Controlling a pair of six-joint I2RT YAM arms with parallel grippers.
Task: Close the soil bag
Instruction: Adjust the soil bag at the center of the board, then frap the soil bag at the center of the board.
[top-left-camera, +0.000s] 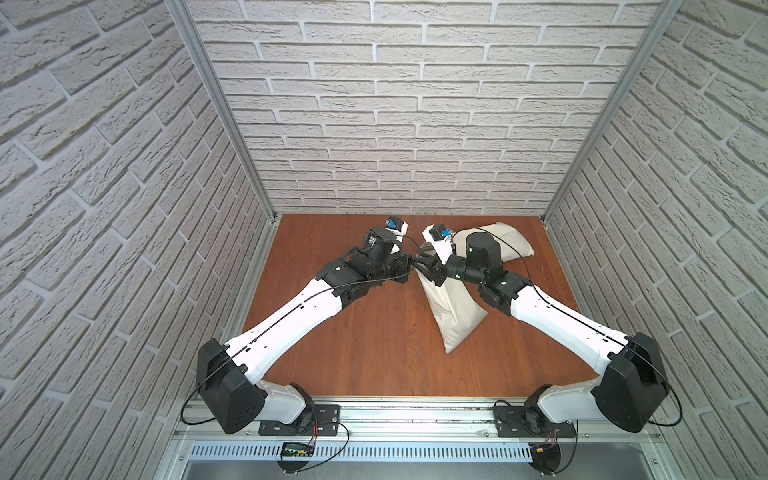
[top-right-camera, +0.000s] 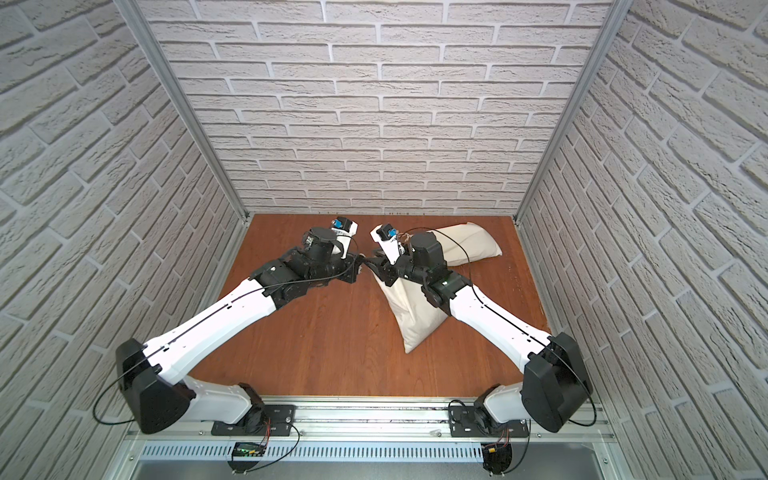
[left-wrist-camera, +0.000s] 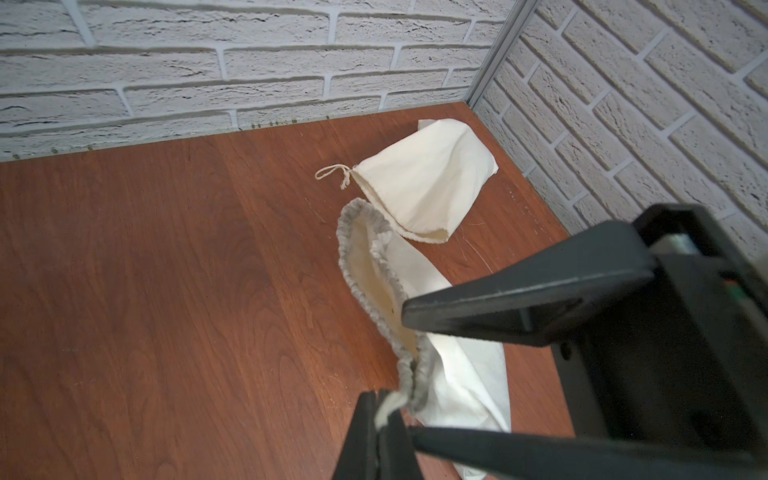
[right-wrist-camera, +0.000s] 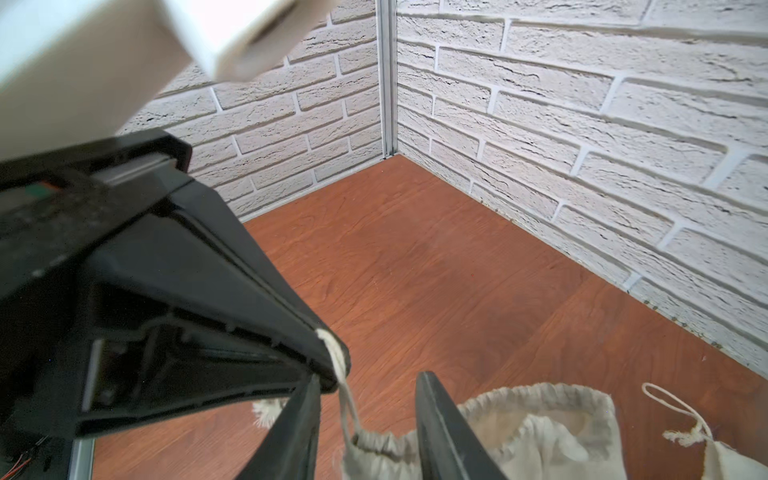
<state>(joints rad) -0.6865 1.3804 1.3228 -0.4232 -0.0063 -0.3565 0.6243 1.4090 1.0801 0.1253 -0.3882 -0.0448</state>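
Note:
The soil bag (top-left-camera: 446, 307) is a cream cloth sack with a grey gathered mouth (left-wrist-camera: 365, 257), held up by its cord at mid-table in both top views (top-right-camera: 409, 316). Its white drawstring (right-wrist-camera: 338, 365) runs taut from the corner of the mouth into my left gripper (left-wrist-camera: 379, 419), which is shut on the cord. My right gripper (right-wrist-camera: 370, 419) is open. Its two fingers stand either side of the gathered corner of the mouth, right beside the left gripper's tips (top-left-camera: 412, 261). The mouth still gapes, and the inside is pale.
A second cream cloth bag (top-left-camera: 505, 241) lies at the back right near the wall, its drawstring loop (left-wrist-camera: 330, 170) lying loose on the wood. The brown wooden table (top-left-camera: 353, 332) is walled by brick panels on three sides. Both arms meet over the table's middle rear.

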